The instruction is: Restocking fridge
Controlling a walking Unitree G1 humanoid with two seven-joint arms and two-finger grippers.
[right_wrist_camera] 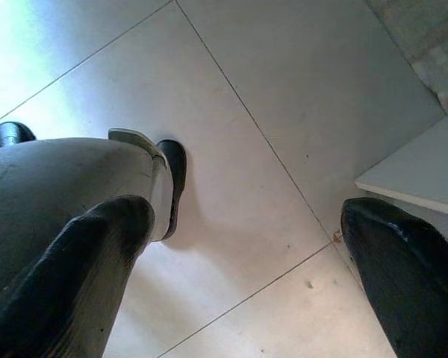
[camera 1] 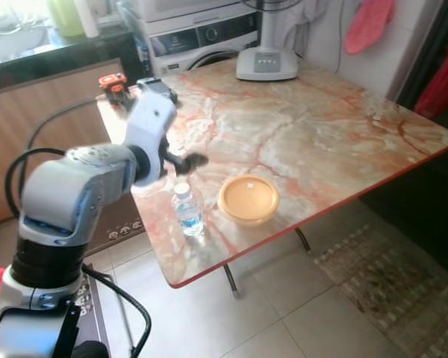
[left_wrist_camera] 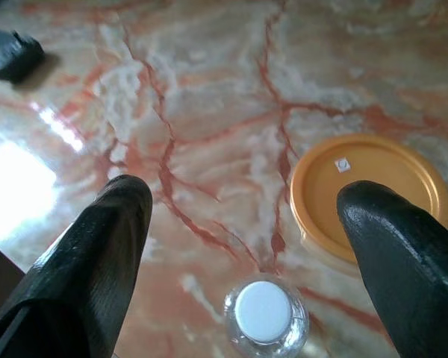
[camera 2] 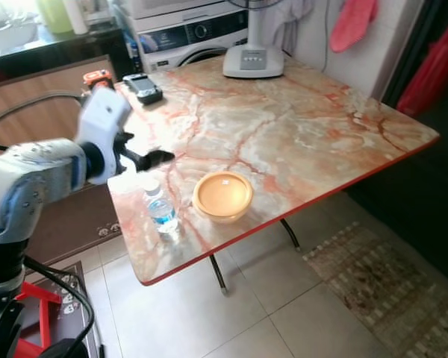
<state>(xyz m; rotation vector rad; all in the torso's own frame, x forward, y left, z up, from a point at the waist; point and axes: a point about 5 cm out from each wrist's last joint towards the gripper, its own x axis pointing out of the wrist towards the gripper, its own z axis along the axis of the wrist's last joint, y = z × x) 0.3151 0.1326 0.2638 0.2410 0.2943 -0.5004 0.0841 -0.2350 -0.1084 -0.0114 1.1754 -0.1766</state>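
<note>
At lower centre-left of the left eye view, a small water bottle [camera 1: 187, 209] with a blue label and white cap is seen upright near the front edge of the marble-patterned table [camera 1: 336, 127]; an orange lidded container [camera 1: 248, 198] is placed just beside it, toward frame right. The left gripper [camera 1: 190, 161] is held above the tabletop, just up-frame of the bottle, and nothing is gripped by it.

In the right eye view, the same arrangement is recorded: bottle at centre-left, long axis vertical, the black fingers [camera 2: 158, 157] extended above and slightly behind it. A dark handset [camera 2: 143, 89] and a fan base [camera 2: 252, 61] are noted at the upper part of the frame.

In the left wrist view, the bottle cap [left_wrist_camera: 263, 311] is found at bottom centre, between the two widely spread fingers; a descent is judged to be what the grasp requires.

In the right wrist view, the right gripper [right_wrist_camera: 246, 261] is shown spread wide and empty over floor tiles [right_wrist_camera: 284, 89], well apart from the bottle; the left arm is judged the nearer.
</note>
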